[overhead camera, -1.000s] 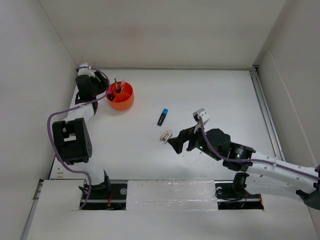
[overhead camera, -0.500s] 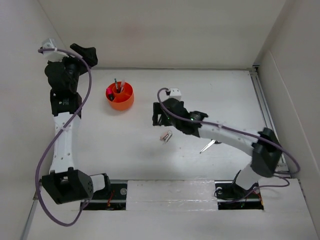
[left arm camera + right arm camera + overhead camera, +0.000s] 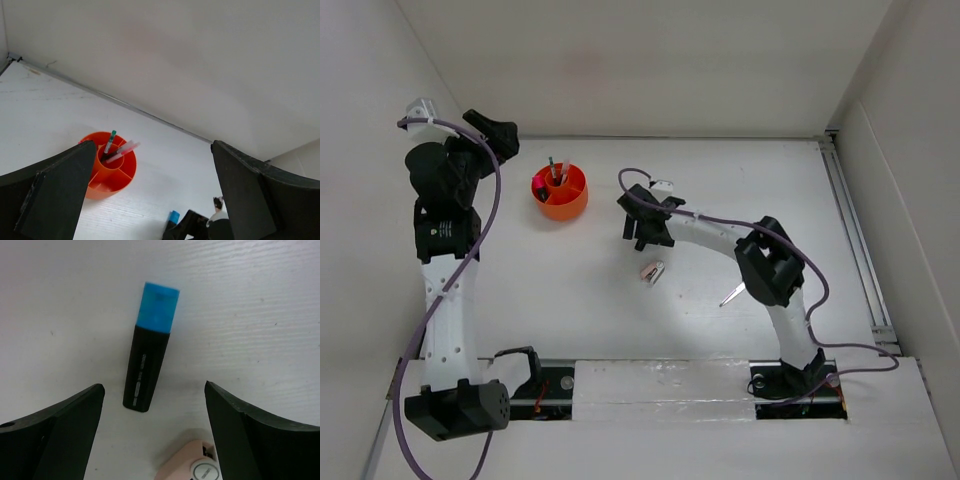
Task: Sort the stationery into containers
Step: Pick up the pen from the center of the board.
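Jaws of the right gripper stand spread over the blue-capped highlighter, which lies flat on the table between them, its length crossing their closing line. The left gripper, spread and empty, hangs well off, near the orange organiser.

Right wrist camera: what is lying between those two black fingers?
A black highlighter with a blue cap lies flat on the white table between the right gripper's open fingers, touching neither, in the right wrist view. A pink item shows below it.
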`<state>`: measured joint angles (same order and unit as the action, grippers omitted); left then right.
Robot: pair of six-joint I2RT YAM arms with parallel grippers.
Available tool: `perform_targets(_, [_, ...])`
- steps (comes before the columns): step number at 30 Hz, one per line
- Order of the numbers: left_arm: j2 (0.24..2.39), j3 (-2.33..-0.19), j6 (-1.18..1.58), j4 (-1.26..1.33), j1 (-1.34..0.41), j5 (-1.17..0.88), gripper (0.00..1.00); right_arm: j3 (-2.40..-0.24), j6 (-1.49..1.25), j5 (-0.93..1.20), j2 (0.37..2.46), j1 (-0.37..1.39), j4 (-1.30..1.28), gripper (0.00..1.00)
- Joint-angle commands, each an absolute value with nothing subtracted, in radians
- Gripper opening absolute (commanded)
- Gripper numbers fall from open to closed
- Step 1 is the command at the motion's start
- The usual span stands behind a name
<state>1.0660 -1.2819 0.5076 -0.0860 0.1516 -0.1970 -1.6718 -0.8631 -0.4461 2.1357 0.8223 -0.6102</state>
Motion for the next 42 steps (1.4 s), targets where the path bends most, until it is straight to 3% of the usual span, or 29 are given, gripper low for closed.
perform_targets(1, [1.039, -1.276, 0.512, -0.087, 0.15, -0.202, 1.0, -1.678, -0.891, -0.416, 2.114, 0.79, -0.558, 0.85])
perform_targets(14, [1.057, -1.267, 0.531, -0.069, 0.178, -0.258, 1.0, -1.776, -0.888, -0.437, 2.238, 0.811, -0.638, 0.78])
perform_targets(21, [1.066, -1.267, 0.54, -0.06, 0.178, -0.279, 1.0, -1.767, -0.9, -0.439, 2.278, 0.802, -0.681, 0.65])
perform_targets(26, [1.066, -1.267, 0.54, -0.06, 0.178, -0.27, 1.0, -1.786, -0.9, -0.449, 2.312, 0.802, -0.718, 0.42])
perform_targets(31, [1.066, -1.267, 0.531, -0.078, 0.178, -0.252, 1.0, -1.734, -0.891, -0.44, 2.312, 0.802, -0.69, 0.0])
perform_targets(36, [1.097, -1.255, 0.544, -0.046, 0.178, -0.337, 1.0, -1.545, -0.803, -0.367, 2.162, 0.781, -0.49, 0.0])
perform_targets(42, [1.25, -1.212, 0.653, 0.101, 0.178, -0.769, 1.0, -1.229, -0.615, -0.316, 1.821, 0.792, -0.118, 0.0])
